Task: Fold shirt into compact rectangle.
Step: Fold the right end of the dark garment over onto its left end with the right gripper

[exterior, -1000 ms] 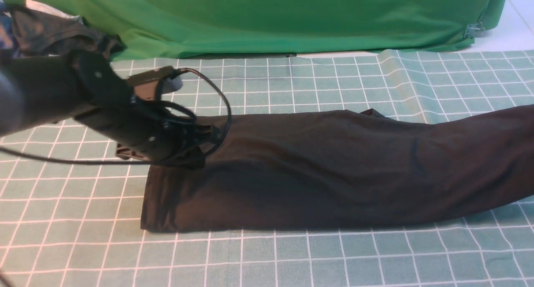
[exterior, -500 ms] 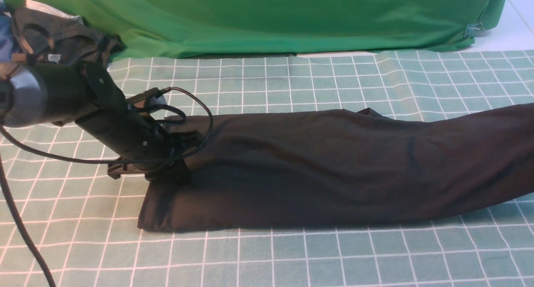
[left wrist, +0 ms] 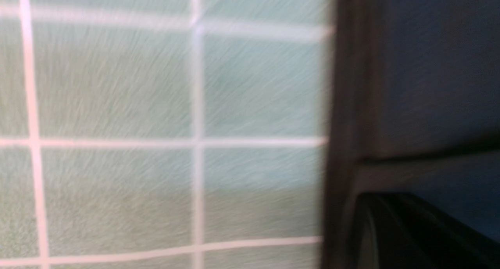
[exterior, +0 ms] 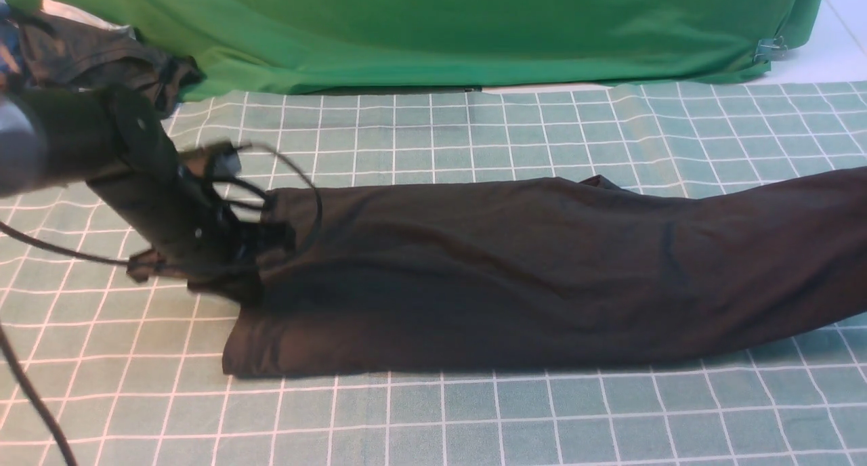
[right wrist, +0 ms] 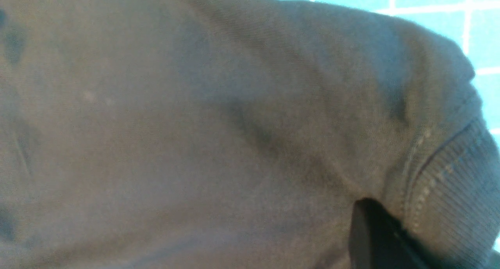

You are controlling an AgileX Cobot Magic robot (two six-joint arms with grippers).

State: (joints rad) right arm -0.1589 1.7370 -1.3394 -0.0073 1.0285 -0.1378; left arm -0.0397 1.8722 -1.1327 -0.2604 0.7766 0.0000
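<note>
Item: the shirt (exterior: 515,276), black, already narrowed to one long band, lying on the checked-cloth desk (exterior: 433,418) in the middle ground. Long axis: left to right across the scene. The left end is squared off beside the left arm; the right end runs out past the right edge of the front view and rises slightly there. Which end is collar and which is hem cannot be told from the front (no print or label shows). Left hand (exterior: 261,249): at the far corner of the band's left end, blurred, fingers pressed together and, as far as its wrist view shows, at the shirt's edge without holding it, with bare checked cloth just beside it. Right hand (right wrist: 371,234): out of the front view. Its wrist view is filled with shirt fabric, with one dark finger tucked under a ribbed band (right wrist: 449,183), so it reads as pressed together on the cloth at the right end. Step in hand, by judgement: holding the band's right end in the right hand, with the left hand empty at the left end, before the ends are folded over. To do it well, hold the right end steady so the layers do not slip apart, ease out the creases in the middle, and stop before the right hand's pinch slides off. Also present: green backdrop (exterior: 440,32) at the far side; dark garment heap (exterior: 88,53) at the far left, apart from the shirt.
</note>
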